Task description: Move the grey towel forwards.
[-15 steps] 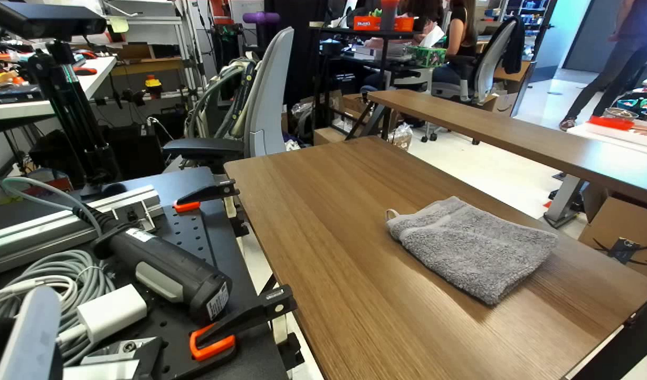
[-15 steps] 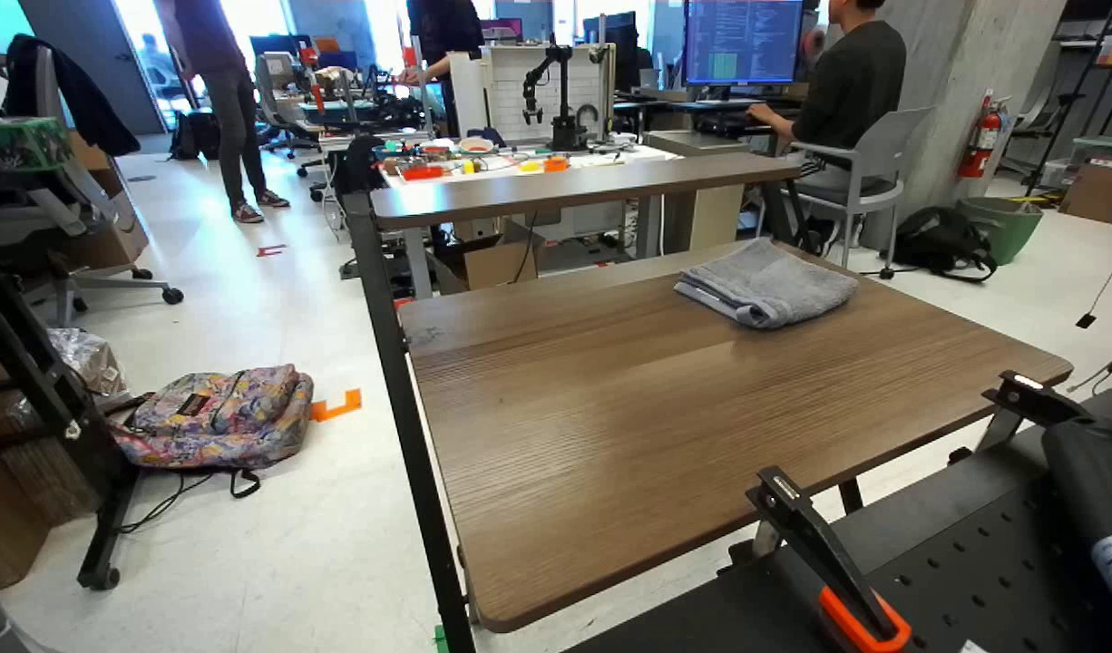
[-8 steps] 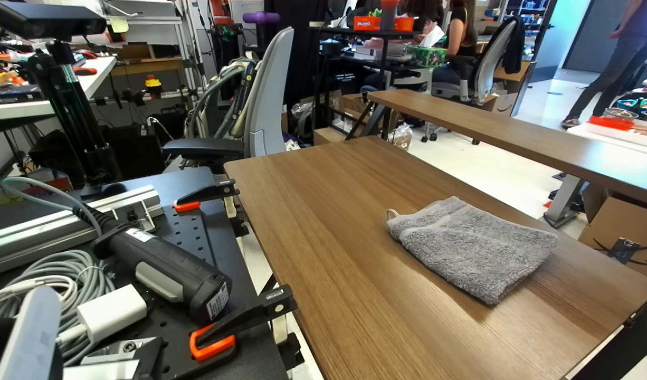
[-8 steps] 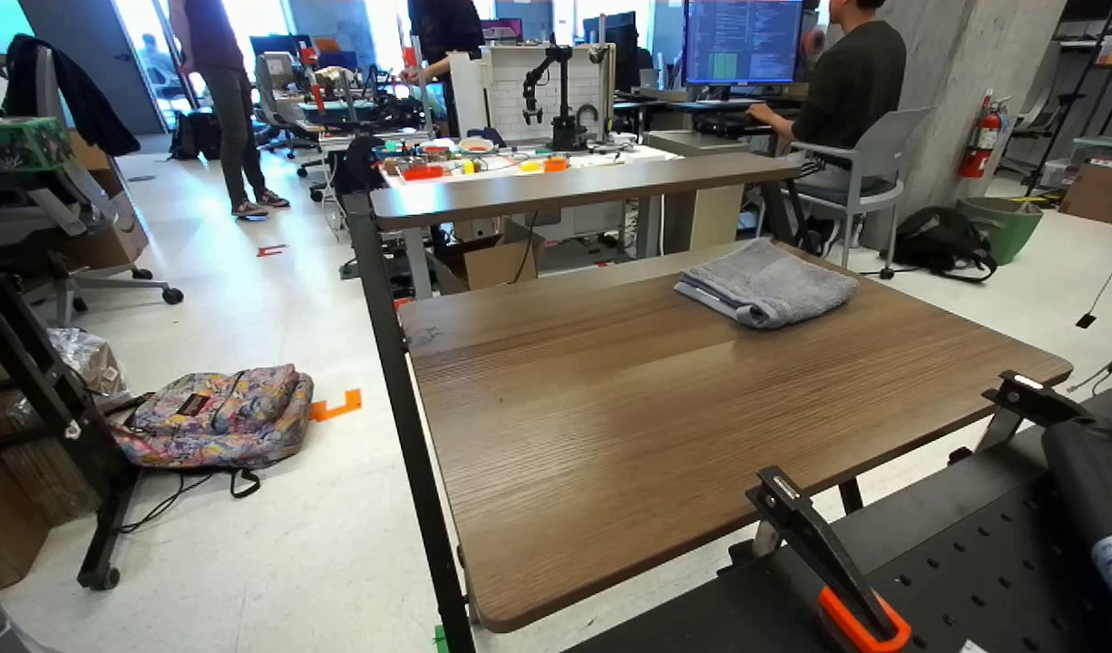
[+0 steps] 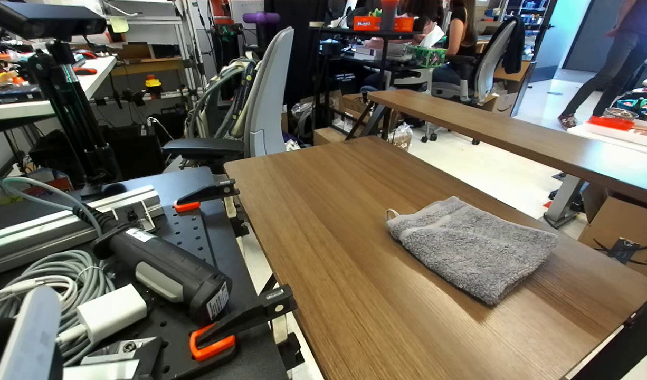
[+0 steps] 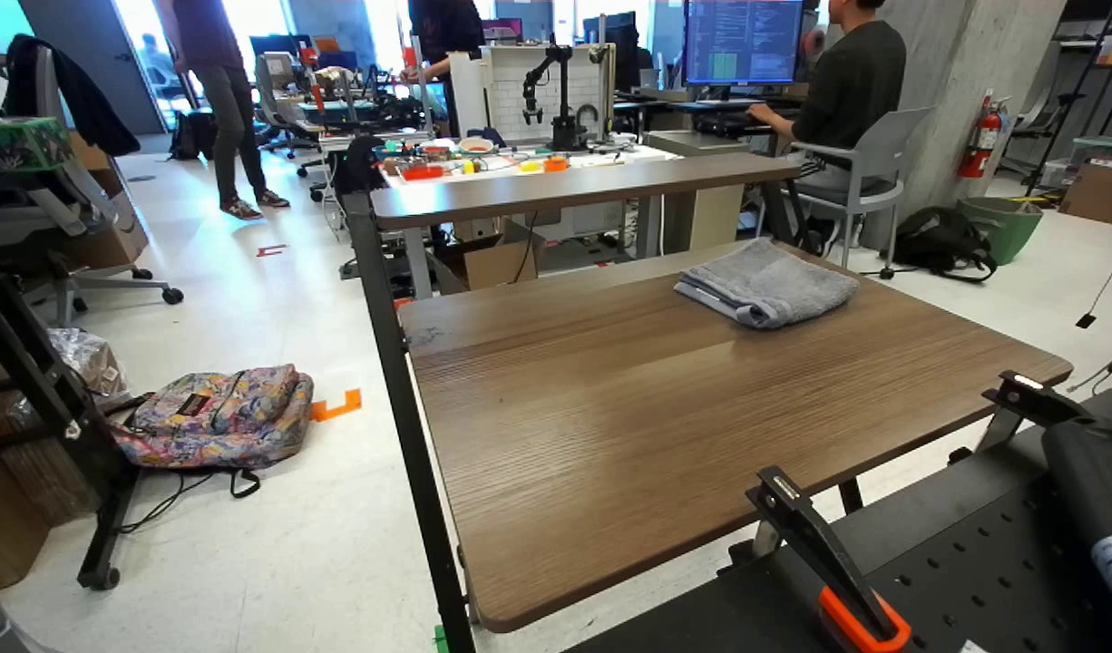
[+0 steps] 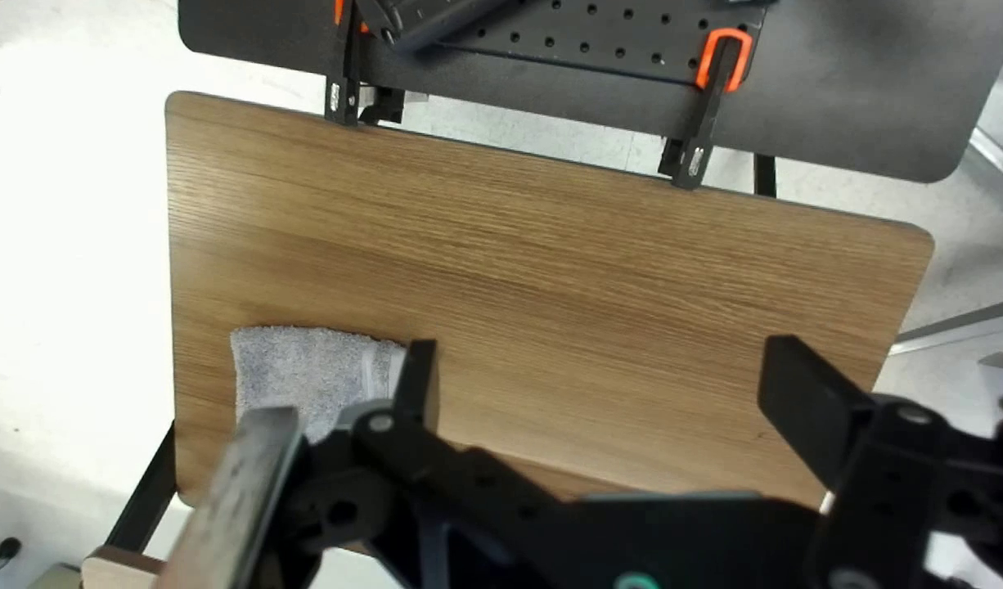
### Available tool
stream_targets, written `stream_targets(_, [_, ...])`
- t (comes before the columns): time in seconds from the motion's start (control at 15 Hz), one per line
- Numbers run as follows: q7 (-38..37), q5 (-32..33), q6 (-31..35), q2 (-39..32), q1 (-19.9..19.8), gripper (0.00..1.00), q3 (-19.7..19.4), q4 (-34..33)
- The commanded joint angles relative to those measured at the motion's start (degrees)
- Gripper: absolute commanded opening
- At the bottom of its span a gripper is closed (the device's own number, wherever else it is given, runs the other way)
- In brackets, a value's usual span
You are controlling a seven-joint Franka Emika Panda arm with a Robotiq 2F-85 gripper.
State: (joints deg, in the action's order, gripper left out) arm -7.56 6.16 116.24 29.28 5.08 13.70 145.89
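As the grey towel (image 5: pixel 476 248) lies folded on the desk (image 5: pixel 329 221), near the edge away from the black bench (image 7: pixel 861 106), with nothing gripping it, I'd guess the task isn't begun: grasp, shift, release all look left. Can't rule out a finished move; no target mark shows. Wrist view: the gripper (image 7: pixel 604 360) is spread wide, holding nothing, partly hiding the towel. Writing: none seen on the towel; white label (image 5: pixel 218 301) on the black tool (image 5: pixel 189 266) illegible; cardboard box (image 5: pixel 632 224) printed with a curved arrow, Amazon-like; monitor (image 6: pixel 742 45) text too small.
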Motion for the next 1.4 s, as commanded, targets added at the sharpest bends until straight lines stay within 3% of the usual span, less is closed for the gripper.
stream_targets(0.0, [-5.2, 2.8, 8.1, -6.8, -1.4, 1.00, -0.1, -1.2])
stream_targets(0.47, [-14.0, 12.2, 21.1, -22.8, -5.8, 1.00, -1.8, -7.2])
stream_targets(0.87, [-22.0, 17.9, 20.8, -37.3, -5.7, 1.00, -8.2, -20.1])
stream_targets(1.33, [-24.1, 14.5, 19.7, -55.1, -3.4, 1.00, -17.2, -34.6])
